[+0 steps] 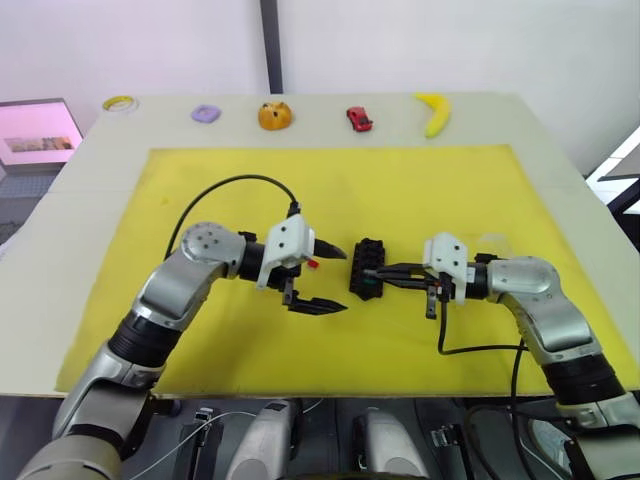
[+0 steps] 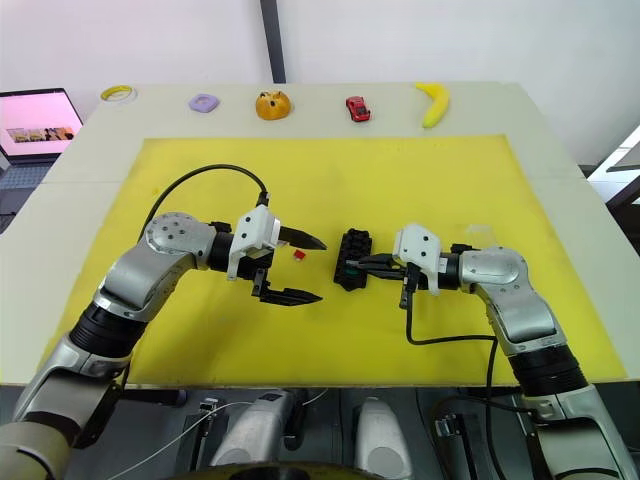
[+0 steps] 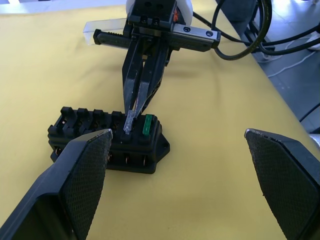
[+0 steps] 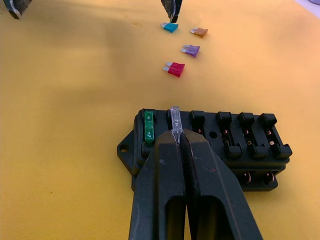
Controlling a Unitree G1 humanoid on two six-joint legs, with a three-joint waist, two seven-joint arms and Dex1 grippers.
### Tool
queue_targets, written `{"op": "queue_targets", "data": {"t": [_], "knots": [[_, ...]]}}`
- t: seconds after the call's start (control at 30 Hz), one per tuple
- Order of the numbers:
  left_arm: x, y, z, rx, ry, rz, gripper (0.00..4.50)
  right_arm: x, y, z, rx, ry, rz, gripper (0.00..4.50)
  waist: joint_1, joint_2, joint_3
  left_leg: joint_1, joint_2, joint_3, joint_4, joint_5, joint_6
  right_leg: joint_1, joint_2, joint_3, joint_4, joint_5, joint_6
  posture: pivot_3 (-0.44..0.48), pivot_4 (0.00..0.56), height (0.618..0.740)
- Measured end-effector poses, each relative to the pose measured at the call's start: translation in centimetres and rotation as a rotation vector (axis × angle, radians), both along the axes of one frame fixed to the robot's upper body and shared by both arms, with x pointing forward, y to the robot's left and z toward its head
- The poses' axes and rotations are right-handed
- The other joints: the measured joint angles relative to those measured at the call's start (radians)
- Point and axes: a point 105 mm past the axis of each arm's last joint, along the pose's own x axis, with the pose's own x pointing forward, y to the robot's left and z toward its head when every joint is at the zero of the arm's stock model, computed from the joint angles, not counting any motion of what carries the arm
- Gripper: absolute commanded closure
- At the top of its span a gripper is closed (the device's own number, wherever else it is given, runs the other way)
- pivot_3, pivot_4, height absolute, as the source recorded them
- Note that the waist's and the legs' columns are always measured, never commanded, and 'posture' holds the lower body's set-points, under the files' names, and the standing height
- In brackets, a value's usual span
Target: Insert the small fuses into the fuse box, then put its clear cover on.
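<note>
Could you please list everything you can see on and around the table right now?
Fuse box: one, black, mid-mat.
Green fuse: one, seated in the box's end slot.
Clear fuse: one, held at the next slot.
Loose fuses: four, blue, brown, purple, red, on the mat beyond the box.
Clear cover: one, on the mat behind the right end effector.
Mat: one, yellow.
Tape roll, purple piece, orange fruit, red toy car, banana: far table edge.
Laptop: one, off the table's left.
Left end effector: open.
Right end effector: shut on the clear fuse.
</note>
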Motion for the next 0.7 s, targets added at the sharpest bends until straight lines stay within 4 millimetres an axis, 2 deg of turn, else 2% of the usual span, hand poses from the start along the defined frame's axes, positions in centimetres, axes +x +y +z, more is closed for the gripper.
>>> {"op": "queue_targets", "data": {"t": [0.7], "knots": [[0.26, 0.01, -0.26, 0.006, 0.001, 0.011, 0.03, -0.14, 0.25, 0.37, 0.017, 0.044, 0.005, 4.50, 0.000, 0.000, 0.000, 0.000, 0.000, 0.000, 0.000, 0.000, 0.000, -0.001, 0.000, 0.000, 0.000, 0.000, 0.000, 0.000, 0.150, 0.735]]}}
